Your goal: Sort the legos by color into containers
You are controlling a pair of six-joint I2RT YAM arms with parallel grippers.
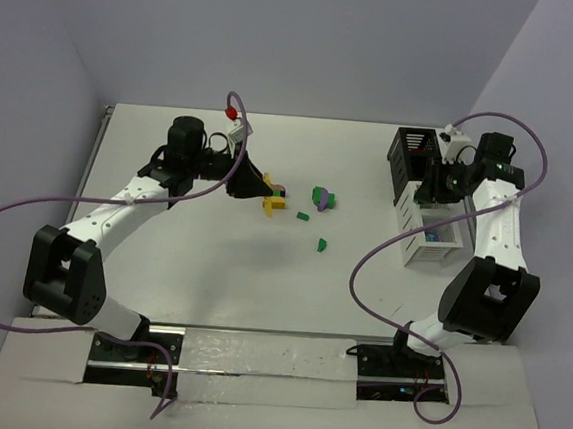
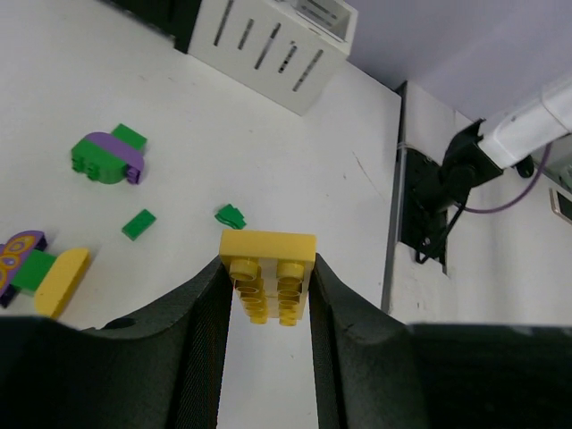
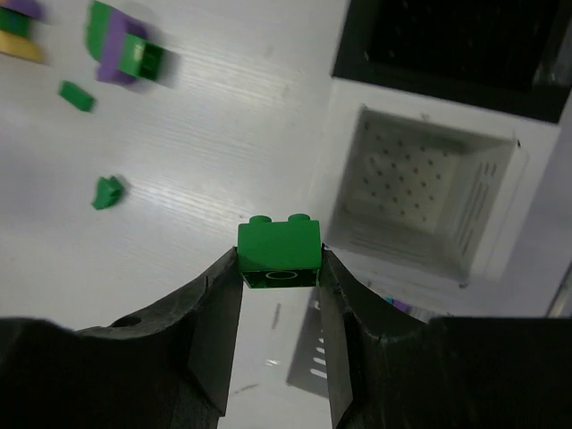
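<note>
Left gripper (image 2: 268, 273) outstretched, pinching yellow lego (image 2: 267, 247), right gripper (image 3: 279, 266) raised, pinching green lego (image 3: 279, 246)

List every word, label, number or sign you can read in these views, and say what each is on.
No readable text in any view.
Green brick in the right hand: an oval mark on its face, no letters legible.
Purple piece on the table: a yellow printed pattern, not writing.
Yellow brick in the left hand: plain, no writing shows.
</note>
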